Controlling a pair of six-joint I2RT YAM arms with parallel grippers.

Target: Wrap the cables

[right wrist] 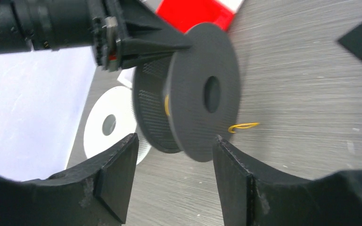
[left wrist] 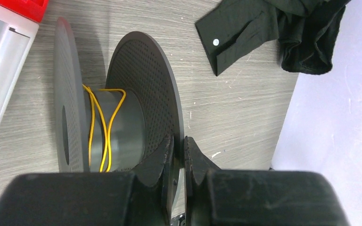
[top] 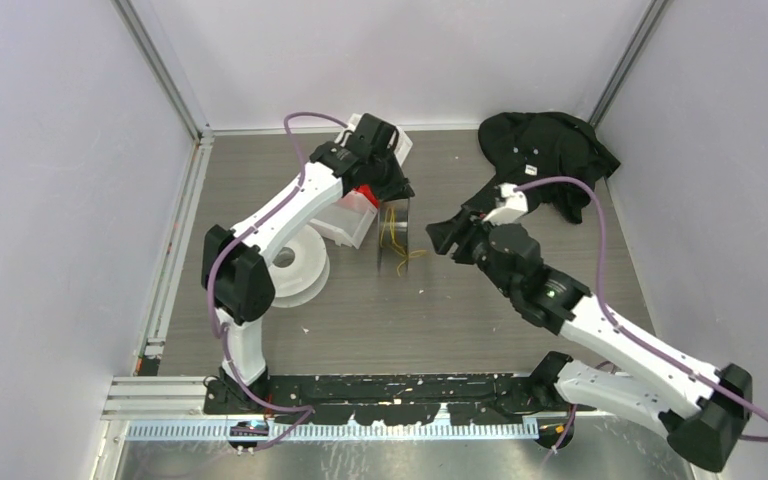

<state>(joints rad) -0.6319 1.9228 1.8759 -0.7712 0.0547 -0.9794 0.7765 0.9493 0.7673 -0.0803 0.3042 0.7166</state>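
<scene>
A: While the left gripper [left wrist: 179, 142] clamps the grey spool [left wrist: 143, 80] by its flange, how much yellow cable [left wrist: 101, 127] is wound?

B: Few turns on the hub; loose strands trail onto the table [right wrist: 311, 70]. Right gripper [right wrist: 174, 174] gapes, empty.

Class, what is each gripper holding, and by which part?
The left gripper pinches the dark spool by the rim of one disc; the right gripper is open, holding nothing.
</scene>
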